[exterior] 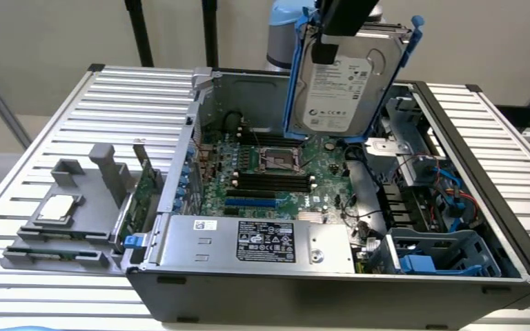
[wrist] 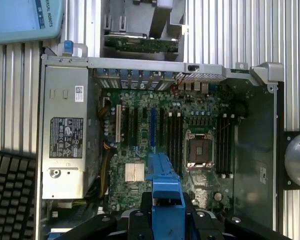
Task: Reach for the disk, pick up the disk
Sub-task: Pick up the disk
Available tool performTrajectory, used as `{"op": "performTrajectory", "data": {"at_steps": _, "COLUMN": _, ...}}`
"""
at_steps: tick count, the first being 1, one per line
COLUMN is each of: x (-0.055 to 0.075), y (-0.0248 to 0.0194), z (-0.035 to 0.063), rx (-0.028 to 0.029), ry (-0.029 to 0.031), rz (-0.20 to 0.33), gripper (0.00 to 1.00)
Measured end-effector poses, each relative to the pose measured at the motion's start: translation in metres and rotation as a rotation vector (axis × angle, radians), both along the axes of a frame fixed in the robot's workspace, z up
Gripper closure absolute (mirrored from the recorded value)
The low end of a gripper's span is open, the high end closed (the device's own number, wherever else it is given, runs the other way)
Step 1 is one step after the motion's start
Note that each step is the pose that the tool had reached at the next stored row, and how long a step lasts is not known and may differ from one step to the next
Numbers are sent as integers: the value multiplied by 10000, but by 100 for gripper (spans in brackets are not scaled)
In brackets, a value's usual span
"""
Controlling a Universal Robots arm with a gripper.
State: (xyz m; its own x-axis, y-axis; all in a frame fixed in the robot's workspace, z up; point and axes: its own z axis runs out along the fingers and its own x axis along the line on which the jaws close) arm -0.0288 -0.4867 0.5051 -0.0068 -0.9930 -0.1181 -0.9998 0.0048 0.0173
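Observation:
The disk point(exterior: 344, 89), a silver-grey hard drive with a white label and blue carrier rails, hangs upright in the air above the back of the open computer case point(exterior: 339, 289). My gripper point(exterior: 339, 31) is shut on its top edge. In the wrist view the blue rail of the disk point(wrist: 165, 182) sticks out between the black fingers point(wrist: 140, 215) of my gripper point(wrist: 167, 217), over the motherboard point(wrist: 190, 125). The drive's lower edge hovers well above the motherboard near the processor socket point(exterior: 279, 160).
The case lies open on a slatted metal table point(exterior: 44, 158). Inside are the power supply point(exterior: 256, 241), cables and a blue-grey drive cage point(exterior: 440, 252). A grey fixture point(exterior: 72, 207) at the exterior view's left holds a silver chip and a green card. A black keyboard point(wrist: 10, 195) lies nearby.

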Motion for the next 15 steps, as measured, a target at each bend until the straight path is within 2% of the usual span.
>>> {"op": "performTrajectory", "data": {"at_steps": 15, "x": 410, "y": -408, "z": 0, "rx": 0, "ry": 8, "rz": 0, "gripper": 67}}
